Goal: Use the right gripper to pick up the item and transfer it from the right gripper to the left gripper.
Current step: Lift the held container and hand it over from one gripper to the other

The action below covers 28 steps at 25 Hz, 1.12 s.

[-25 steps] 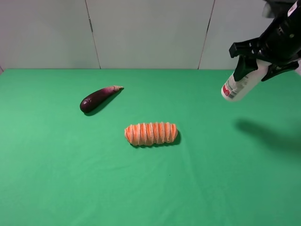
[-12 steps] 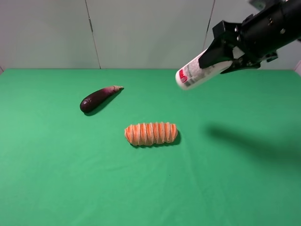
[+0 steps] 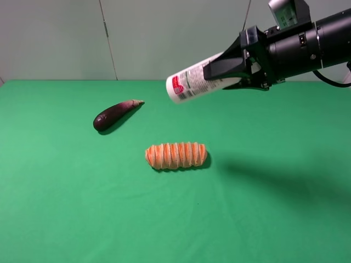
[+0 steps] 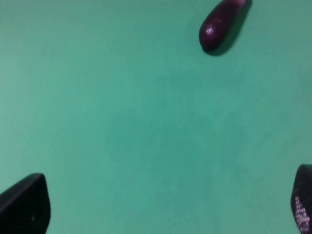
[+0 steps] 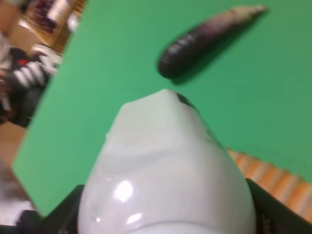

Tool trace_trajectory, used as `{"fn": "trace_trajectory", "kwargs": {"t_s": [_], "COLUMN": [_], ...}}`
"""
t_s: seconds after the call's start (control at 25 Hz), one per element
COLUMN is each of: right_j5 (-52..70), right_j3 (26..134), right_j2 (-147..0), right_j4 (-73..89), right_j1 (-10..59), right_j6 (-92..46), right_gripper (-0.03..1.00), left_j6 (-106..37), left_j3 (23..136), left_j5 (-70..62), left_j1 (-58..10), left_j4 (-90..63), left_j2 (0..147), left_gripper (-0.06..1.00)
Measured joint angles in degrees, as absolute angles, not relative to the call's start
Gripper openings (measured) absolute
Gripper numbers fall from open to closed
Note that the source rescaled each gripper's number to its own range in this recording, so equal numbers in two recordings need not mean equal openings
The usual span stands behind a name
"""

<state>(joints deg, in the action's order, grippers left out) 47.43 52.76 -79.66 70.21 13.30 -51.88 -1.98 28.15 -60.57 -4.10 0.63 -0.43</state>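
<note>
The white bottle (image 3: 185,85) with its grey-and-red label hangs lengthwise in the air, high above the table's far middle, its free end pointing left. My right gripper (image 3: 219,72) is shut on its other end. In the right wrist view the bottle (image 5: 165,165) fills the foreground between the dark fingers (image 5: 273,209). My left gripper (image 4: 163,204) is out of the exterior high view; its wrist view shows two fingertips (image 4: 24,204) wide apart over bare green cloth, open and empty.
A purple eggplant (image 3: 115,114) lies at the far left of the green table (image 3: 82,208); it also shows in the left wrist view (image 4: 222,24) and the right wrist view (image 5: 204,41). An orange-striped ridged roll (image 3: 176,155) lies mid-table, below the bottle.
My right gripper has carried the bottle from the far right toward the middle, swinging it from hanging downward to nearly level. The eggplant and the roll have not moved.
</note>
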Motion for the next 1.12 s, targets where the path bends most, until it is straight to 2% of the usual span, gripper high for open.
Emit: {"fn": "trace_trajectory", "kwargs": {"t_s": [0.28, 1.12], "right_j5": [51.49, 53.97], "right_j3": [52.76, 52.76], "right_j2": [-79.66, -79.66], "right_j4": [78.07, 78.80], "right_j1": [13.30, 13.30], "right_j6": [-57.39, -58.40], "right_gripper": [0.00, 0.00], "left_j6": [-1.98, -1.98], "left_j3": [28.15, 28.15], "left_j5": [-60.57, -60.57], "left_j1": [-4.10, -4.10], "left_j4": [0.63, 0.63], "left_j2": [-0.43, -0.43], "left_gripper": [0.96, 0.96]}}
